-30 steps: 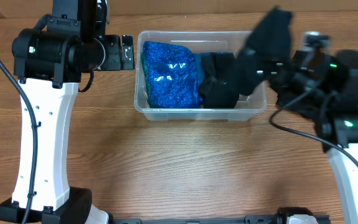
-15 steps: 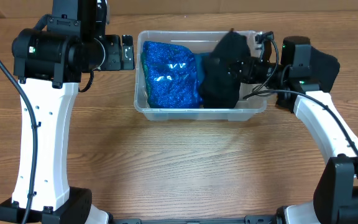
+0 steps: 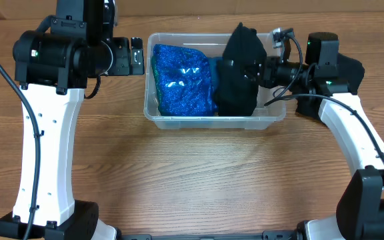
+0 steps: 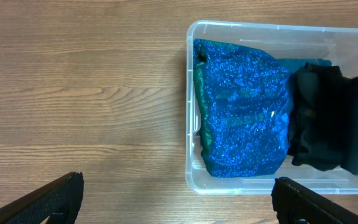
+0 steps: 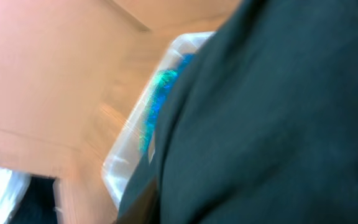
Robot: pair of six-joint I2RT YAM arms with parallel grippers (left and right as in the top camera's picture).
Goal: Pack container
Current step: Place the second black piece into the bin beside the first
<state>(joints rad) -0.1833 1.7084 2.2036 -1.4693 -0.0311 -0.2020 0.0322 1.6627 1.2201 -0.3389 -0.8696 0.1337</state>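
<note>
Container (image 3: 212, 123) sits far-centre on the desk (image 3: 192, 180). Blue glitter cloth (image 3: 182, 80) fills its left half, lying flat. Black cloth (image 3: 240, 73) is bunched in the right half, peaking above the rim.

Right gripper (image 3: 264, 69) is buried in the black cloth and seems to be letting go of it, probably after tucking it down; fingertips hidden.

Left gripper (image 4: 179, 205) is spread wide and empty, over bare desk just left of the container, out of the way.

The standing black fold looks like the only obstruction.

The wood-grain worktop (image 3: 179, 173) carries a clear plastic container (image 3: 212, 123), which stands flat on it toward the far side.
</note>
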